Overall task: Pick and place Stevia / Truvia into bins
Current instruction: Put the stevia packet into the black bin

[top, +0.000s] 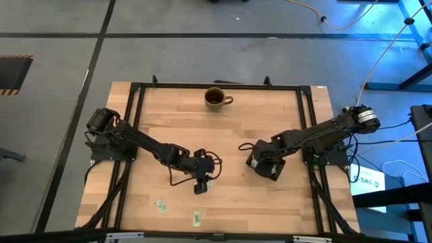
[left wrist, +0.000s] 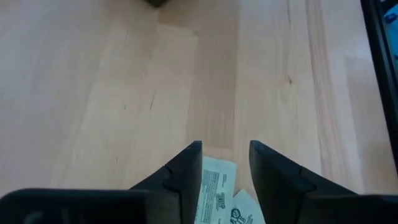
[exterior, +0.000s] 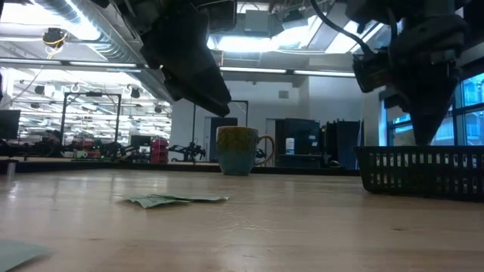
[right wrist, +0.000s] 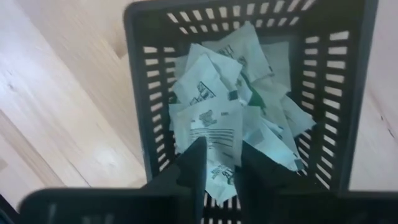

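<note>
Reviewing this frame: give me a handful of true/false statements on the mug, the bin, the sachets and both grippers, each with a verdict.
1. The mug stands upright at the far edge of the table. True.
2. The bin is empty. False: many sachets are piled in it.
3. The right gripper hangs over the bin. True.
4. The left gripper is shut on a sachet. False: its fingers stand apart, with two sachets on the table between them.
5. No sachets remain on the table. False: two loose ones lie near the front edge, besides the two at the left gripper.
</note>
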Robot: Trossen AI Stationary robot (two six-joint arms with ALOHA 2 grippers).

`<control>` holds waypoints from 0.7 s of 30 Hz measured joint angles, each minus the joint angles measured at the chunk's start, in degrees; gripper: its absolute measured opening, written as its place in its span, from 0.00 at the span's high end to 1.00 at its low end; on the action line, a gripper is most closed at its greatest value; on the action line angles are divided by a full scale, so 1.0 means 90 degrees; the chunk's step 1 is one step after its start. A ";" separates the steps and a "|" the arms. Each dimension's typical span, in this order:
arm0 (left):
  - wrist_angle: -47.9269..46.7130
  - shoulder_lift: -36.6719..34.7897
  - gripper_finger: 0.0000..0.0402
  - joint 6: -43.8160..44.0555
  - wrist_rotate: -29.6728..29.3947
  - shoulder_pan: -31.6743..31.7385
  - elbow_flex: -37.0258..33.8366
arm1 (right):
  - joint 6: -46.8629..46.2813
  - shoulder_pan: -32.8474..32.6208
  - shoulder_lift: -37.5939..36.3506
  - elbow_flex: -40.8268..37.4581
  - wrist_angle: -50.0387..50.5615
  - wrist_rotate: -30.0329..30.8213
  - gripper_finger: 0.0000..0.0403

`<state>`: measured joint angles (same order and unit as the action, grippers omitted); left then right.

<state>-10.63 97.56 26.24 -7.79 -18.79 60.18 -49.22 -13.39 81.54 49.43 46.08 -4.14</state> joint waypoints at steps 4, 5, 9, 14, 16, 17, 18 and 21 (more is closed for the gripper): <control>0.0000 0.0000 0.68 -0.0002 0.0005 -0.0005 0.0000 | 0.0013 0.0000 0.0000 0.0000 -0.0073 0.0002 0.74; -0.0003 0.0000 0.68 -0.0006 0.0014 -0.0005 0.0000 | 0.0013 0.0002 0.0000 0.0000 -0.0071 0.0002 0.72; -0.0090 0.0039 0.69 -0.0049 0.0081 -0.0007 0.0000 | -0.0003 0.0005 0.0000 0.0003 -0.0063 0.0002 0.68; -0.0331 0.0226 0.71 -0.0277 0.0223 -0.0057 0.0000 | -0.0295 0.0043 0.0000 0.0128 0.0061 0.0010 0.68; -0.0289 0.0371 0.71 -0.0279 0.0365 -0.0078 0.0002 | -0.0306 0.0046 0.0002 0.0194 0.0061 0.0026 0.68; -0.0360 0.0448 0.71 -0.0276 0.0416 -0.0079 0.0002 | -0.0286 0.0046 0.0002 0.0233 0.0063 0.0043 0.68; -0.0410 0.0530 0.71 -0.0265 0.0461 -0.0094 0.0002 | -0.0230 0.0046 0.0002 0.0269 0.0054 0.0091 0.68; -0.0570 0.0712 0.72 -0.0150 0.0560 -0.0131 0.0002 | -0.0092 0.0046 0.0002 0.0346 0.0051 0.0183 0.68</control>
<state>-15.77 103.96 24.89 -2.76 -19.97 60.20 -50.05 -12.97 81.56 52.54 46.54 -2.50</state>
